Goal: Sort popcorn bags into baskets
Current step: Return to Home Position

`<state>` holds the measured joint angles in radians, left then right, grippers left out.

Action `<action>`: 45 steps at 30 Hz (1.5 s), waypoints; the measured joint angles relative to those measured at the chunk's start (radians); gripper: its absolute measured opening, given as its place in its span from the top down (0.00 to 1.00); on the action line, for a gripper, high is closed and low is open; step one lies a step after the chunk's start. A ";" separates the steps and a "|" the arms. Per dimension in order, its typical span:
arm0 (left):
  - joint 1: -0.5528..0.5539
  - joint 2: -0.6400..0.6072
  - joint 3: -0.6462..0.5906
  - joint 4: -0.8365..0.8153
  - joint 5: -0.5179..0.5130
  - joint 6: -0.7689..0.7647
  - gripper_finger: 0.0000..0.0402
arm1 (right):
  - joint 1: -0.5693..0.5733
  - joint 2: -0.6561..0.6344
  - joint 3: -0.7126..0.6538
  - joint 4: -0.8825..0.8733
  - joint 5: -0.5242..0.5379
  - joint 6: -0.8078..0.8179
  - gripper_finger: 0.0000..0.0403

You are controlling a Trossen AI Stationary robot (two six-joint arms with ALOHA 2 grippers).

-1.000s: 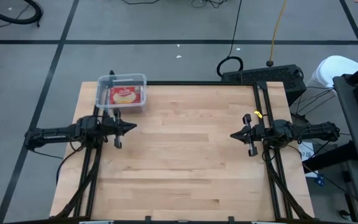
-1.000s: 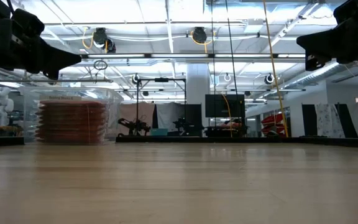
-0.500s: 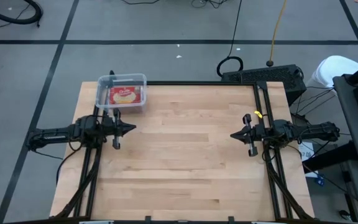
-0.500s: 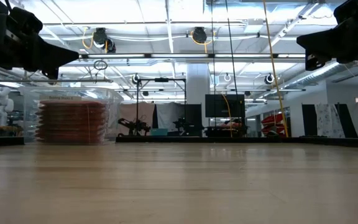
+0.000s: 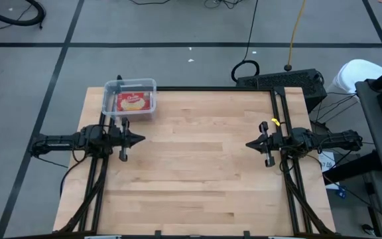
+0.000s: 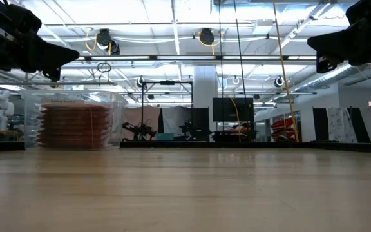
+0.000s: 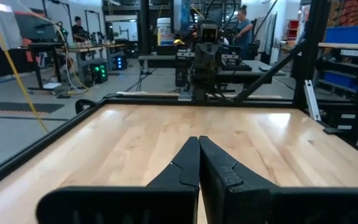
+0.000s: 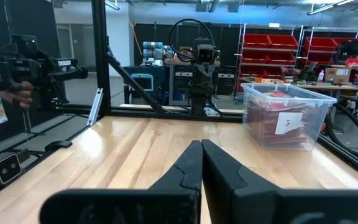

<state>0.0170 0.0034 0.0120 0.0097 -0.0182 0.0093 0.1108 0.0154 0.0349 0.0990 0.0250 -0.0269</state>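
Note:
A clear plastic basket (image 5: 130, 97) stands at the table's far left corner, with a stack of red popcorn bags (image 5: 134, 101) lying flat inside it. The low view shows the basket (image 6: 118, 122) with the stack of bags (image 6: 75, 126), and the right wrist view shows the basket (image 8: 312, 112) with the bags (image 8: 271, 119). My left gripper (image 5: 142, 138) hovers shut at the table's left edge, just near of the basket, pointing level toward the right. My right gripper (image 5: 248, 144) hovers shut at the right edge, pointing level toward the left. Each wrist view shows its own gripper shut: left (image 7: 199, 140), right (image 8: 201, 144).
Black frame rails (image 5: 212, 88) run along the table's far edge and down both sides under the arms. The wooden tabletop (image 5: 197, 166) between the two grippers is bare. People stand in the room beyond the table in the left wrist view.
My left arm has swung slightly toward the table's near edge, staying shut and level. The right arm, the basket and the bags have kept still.

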 joint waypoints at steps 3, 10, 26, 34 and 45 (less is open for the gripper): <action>0.000 0.002 0.000 0.000 -0.003 0.000 0.98 | 0.000 0.000 0.000 0.000 0.000 0.000 1.00; 0.000 0.003 0.000 0.005 -0.008 0.001 0.94 | 0.000 0.000 0.000 0.000 0.000 0.000 1.00; 0.000 0.003 -0.001 0.015 -0.009 0.002 0.97 | 0.000 0.000 0.000 0.000 0.000 0.000 1.00; 0.000 0.003 -0.001 0.016 -0.009 0.002 0.94 | 0.000 0.000 0.000 0.000 0.000 0.000 1.00; 0.000 0.003 -0.001 0.016 -0.009 0.002 0.98 | 0.000 0.000 0.000 0.000 0.000 0.000 1.00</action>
<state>0.0170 0.0063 0.0109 0.0261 -0.0269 0.0113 0.1111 0.0154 0.0350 0.0990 0.0247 -0.0269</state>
